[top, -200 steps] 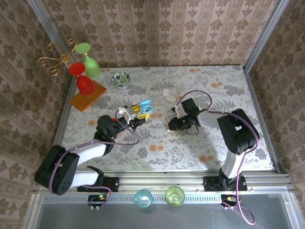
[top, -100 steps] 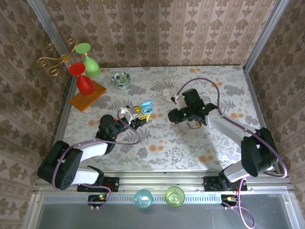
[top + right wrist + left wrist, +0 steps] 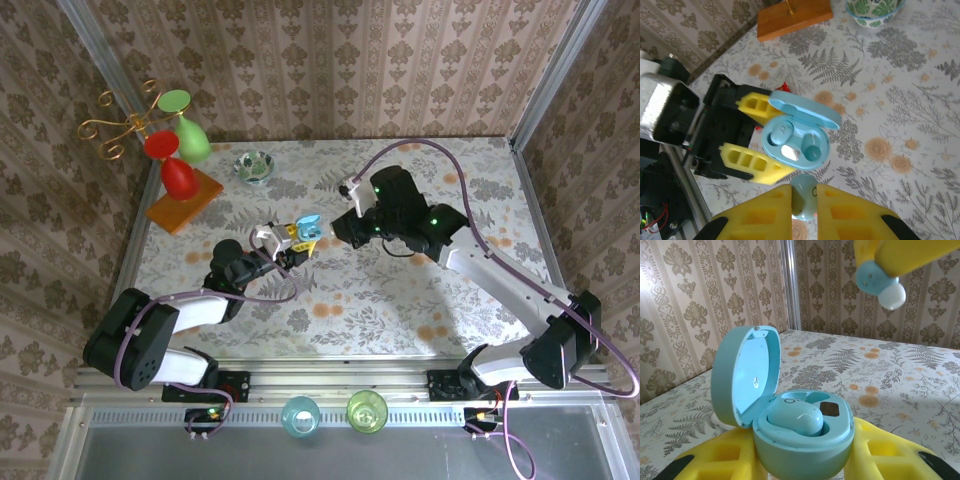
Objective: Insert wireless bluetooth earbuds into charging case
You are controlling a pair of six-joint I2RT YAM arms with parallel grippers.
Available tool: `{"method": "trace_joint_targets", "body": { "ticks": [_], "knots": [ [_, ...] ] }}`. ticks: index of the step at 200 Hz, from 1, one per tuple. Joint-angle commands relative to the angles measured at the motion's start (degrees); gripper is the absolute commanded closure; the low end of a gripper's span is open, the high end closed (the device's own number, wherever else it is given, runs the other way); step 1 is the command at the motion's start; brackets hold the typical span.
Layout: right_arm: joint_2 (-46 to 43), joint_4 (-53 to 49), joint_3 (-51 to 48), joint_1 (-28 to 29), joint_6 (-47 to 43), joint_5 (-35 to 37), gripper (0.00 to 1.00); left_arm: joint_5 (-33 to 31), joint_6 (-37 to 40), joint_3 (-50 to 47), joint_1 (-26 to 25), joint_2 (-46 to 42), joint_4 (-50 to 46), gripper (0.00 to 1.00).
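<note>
Table (image 3: 400,300): flat top under a pale cloth printed with grey ferns and orange blossoms. A metal rail (image 3: 340,380) runs along my near edge.

Far-left corner: 1 orange wooden base (image 3: 183,203), set askew to the edges. It carries a gold wire stand (image 3: 120,125) with 1 red glass (image 3: 172,165) and 1 green glass (image 3: 188,130).

Just right of the base, not touching it: 1 green-patterned bowl (image 3: 253,165), upright.

One earbud (image 3: 796,419) lies in case (image 3: 805,454)
</note>
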Motion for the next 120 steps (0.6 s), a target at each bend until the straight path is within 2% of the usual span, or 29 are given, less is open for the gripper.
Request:
{"method": "trace_joint_targets", "body": {
  "ticks": [1,94,120],
  "knots": [
    [2.73,-1.85,2.66,0.99,-1.94,1.16,0.83,1.99,-0.93,1.78,0.07,-0.64,0.16,0.69],
    [8.2,-0.64,4.96,1.72,-3.71,2.84,0.83,2.72,-1.11,2.67,0.07,-3.75,-3.64,0.69],
    [8.88,-0.22,5.11,1.72,-3.71,2.92,0.83,4.92,-1.13,2.92,0.07,-4.17,-4.03,0.69]
  ]
}}
